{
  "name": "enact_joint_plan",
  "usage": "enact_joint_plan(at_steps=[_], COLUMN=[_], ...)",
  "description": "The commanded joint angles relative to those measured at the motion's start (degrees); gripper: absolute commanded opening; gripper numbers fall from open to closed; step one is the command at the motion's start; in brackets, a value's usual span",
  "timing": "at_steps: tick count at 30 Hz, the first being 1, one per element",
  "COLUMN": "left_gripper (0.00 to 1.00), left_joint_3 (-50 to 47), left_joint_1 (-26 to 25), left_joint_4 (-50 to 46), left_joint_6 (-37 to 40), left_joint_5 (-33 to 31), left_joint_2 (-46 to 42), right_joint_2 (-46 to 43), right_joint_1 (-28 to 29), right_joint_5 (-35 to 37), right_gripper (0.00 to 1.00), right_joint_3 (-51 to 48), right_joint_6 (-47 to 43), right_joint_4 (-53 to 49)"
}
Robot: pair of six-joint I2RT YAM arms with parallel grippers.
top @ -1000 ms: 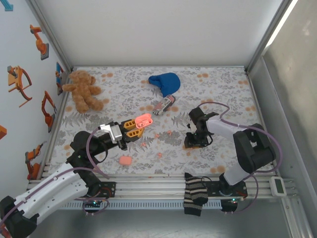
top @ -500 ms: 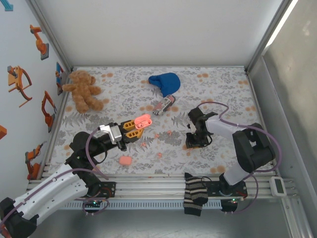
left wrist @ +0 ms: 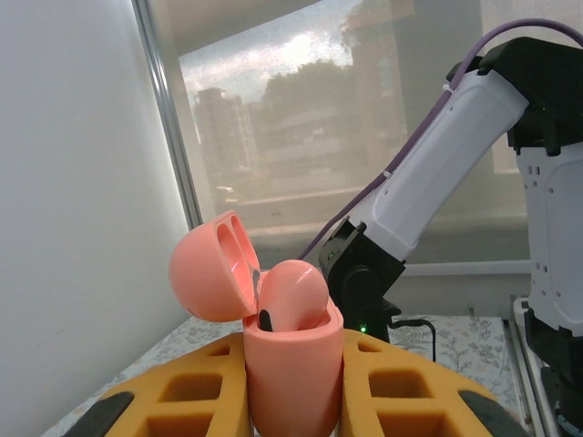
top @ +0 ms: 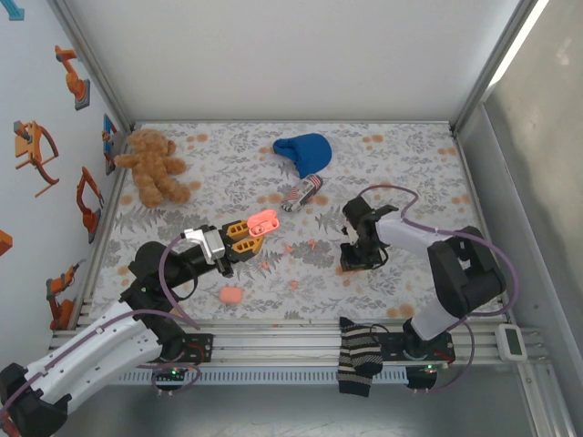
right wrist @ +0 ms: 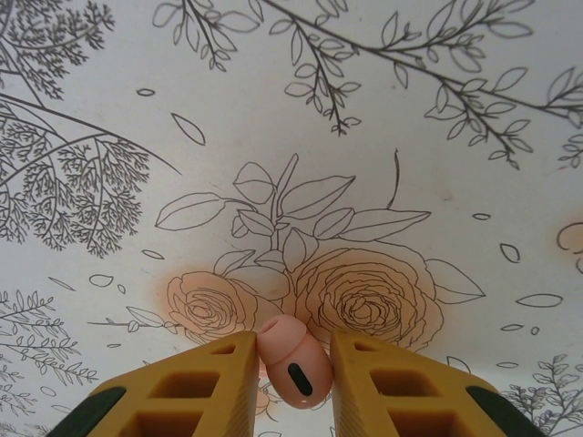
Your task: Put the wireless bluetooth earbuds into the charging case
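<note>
Left hand (top: 248, 233) clamped the open charging case (left wrist: 291, 369), one earbud (left wrist: 293, 293) already seated. Right hand (right wrist: 293, 362) pinched another earbud (right wrist: 288, 357) toward the table's (right wrist: 383, 118) right edge, insertion pending.

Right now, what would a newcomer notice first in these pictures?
The left hand, at centre left, holds an open pink charging case with one earbud seated inside. The right hand, low over the floral cloth, pinches a second earbud. A brown teddy bear sits at the back left.

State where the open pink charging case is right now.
In the top view the charging case sits left of centre, clamped in the left gripper, the small flag-printed object just beyond it.
</note>
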Motion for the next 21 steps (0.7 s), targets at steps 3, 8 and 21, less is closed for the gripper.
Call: enact_joint_plan(at_steps=[3, 8, 21], left_gripper=[0.0, 0.0, 0.0], left_joint_3=[-0.6, -1.5, -1.2], left_joint_1=[-0.3, -0.3, -0.3], left_joint_4=[0.5, 2.3, 1.9], left_joint_6=[-0.9, -2.3, -2.1], left_joint_5=[-1.0, -1.4, -1.8], left_joint_2=[-0.3, 0.9, 1.3], right_joint_2=[-5.4, -10.4, -8.6], right_joint_1=[0.6, 0.8, 0.8], right_joint_5=[3.2, 5.5, 5.0], right_gripper=[0.26, 0.26, 0.41], right_joint_3=[2.6, 4.0, 1.4], right_joint_6=[-2.0, -3.6, -0.3], right_joint_4=[-3.2, -5.1, -1.9])
